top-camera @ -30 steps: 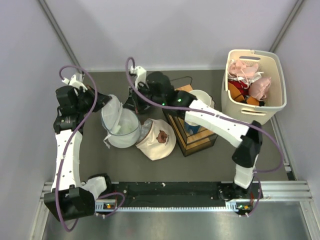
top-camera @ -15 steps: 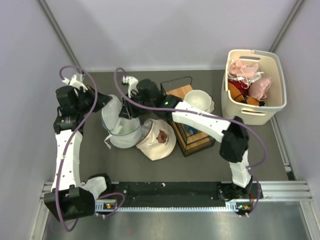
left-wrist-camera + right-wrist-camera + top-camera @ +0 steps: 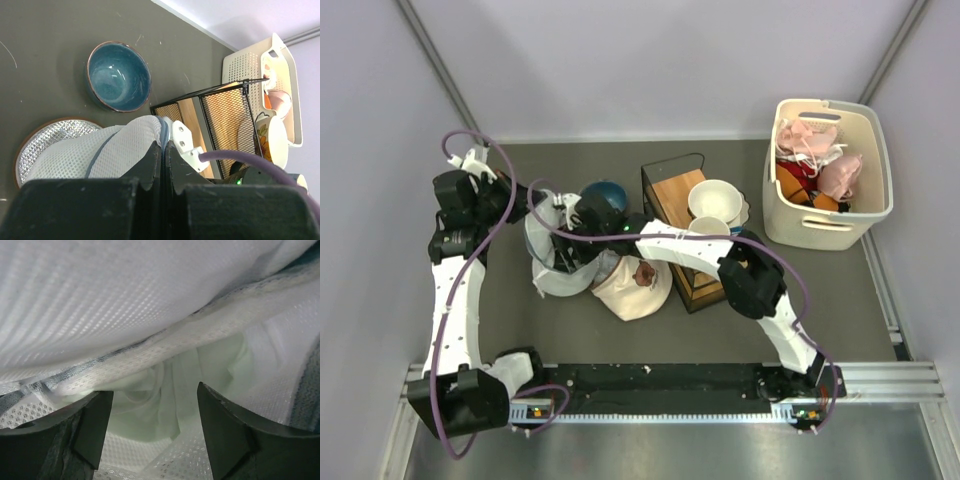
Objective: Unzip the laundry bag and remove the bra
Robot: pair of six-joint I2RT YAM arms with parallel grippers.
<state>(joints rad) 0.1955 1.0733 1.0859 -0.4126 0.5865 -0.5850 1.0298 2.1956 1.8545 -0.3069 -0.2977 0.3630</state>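
Note:
The laundry bag [image 3: 558, 272] is a white mesh pouch on the table's left half, its mouth held up. My left gripper [image 3: 520, 206] is shut on the bag's zipped rim [image 3: 163, 134]; in the left wrist view the black fingers [image 3: 150, 165] pinch that edge. My right gripper [image 3: 565, 247] reaches into the bag's mouth. In the right wrist view it [image 3: 155, 427] stands open with mesh [image 3: 150, 300] all around. Pale bunched fabric [image 3: 150, 392] lies just beyond the fingertips, untouched. I cannot tell whether it is the bra.
A cream foil-lined pouch with a brown mark [image 3: 638, 285] lies against the bag's right side. Behind it are a blue bowl [image 3: 604, 193], a wire-and-wood rack [image 3: 682, 205] and a white bowl [image 3: 713, 198]. A beige basket [image 3: 865, 215] with pink garments stands far right. The cream pouch's foil-lined mouth lies beside the bag.
My right arm came down from above the bag, its gripper opened and went into the bag's mouth. The blue bowl came into view. The left grip has not moved.

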